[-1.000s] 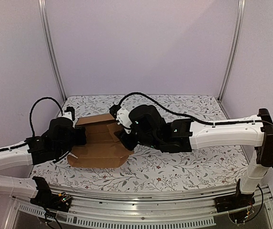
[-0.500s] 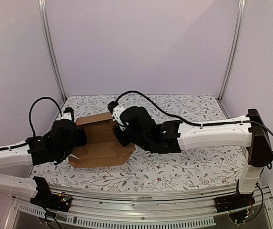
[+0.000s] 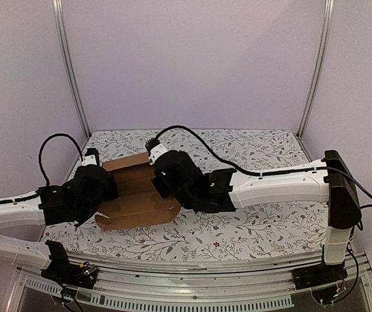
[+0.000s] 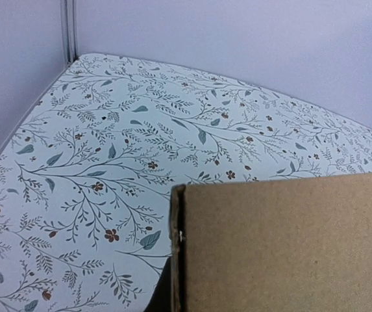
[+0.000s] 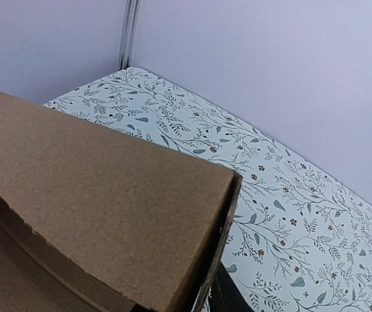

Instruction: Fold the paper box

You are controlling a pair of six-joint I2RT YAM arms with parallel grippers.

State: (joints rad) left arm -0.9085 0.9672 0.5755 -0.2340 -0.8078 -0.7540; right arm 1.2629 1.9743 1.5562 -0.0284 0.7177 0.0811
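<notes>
The paper box [image 3: 137, 201] is a brown cardboard sheet, partly folded, held up above the floral table between my two arms. My left gripper [image 3: 108, 188] is at the box's left edge, shut on a raised wall [image 4: 283, 247] that fills the lower right of the left wrist view. Only a sliver of one dark finger [image 4: 161, 296] shows beside that wall. My right gripper [image 3: 158, 185] is at the box's right side, with a lifted flap [image 5: 101, 201] between its jaws. One dark finger [image 5: 234, 296] lies against the flap's outer face; the other finger is hidden under the cardboard.
The floral table [image 3: 250, 221] stretches out to the right of the box. Purple walls with metal corner posts [image 3: 69, 71] close off the back and sides. A black cable [image 3: 198, 136] arcs over the right arm.
My right arm has swung left, and its jaws have narrowed onto the flap. The left arm and its grip have stayed put.
</notes>
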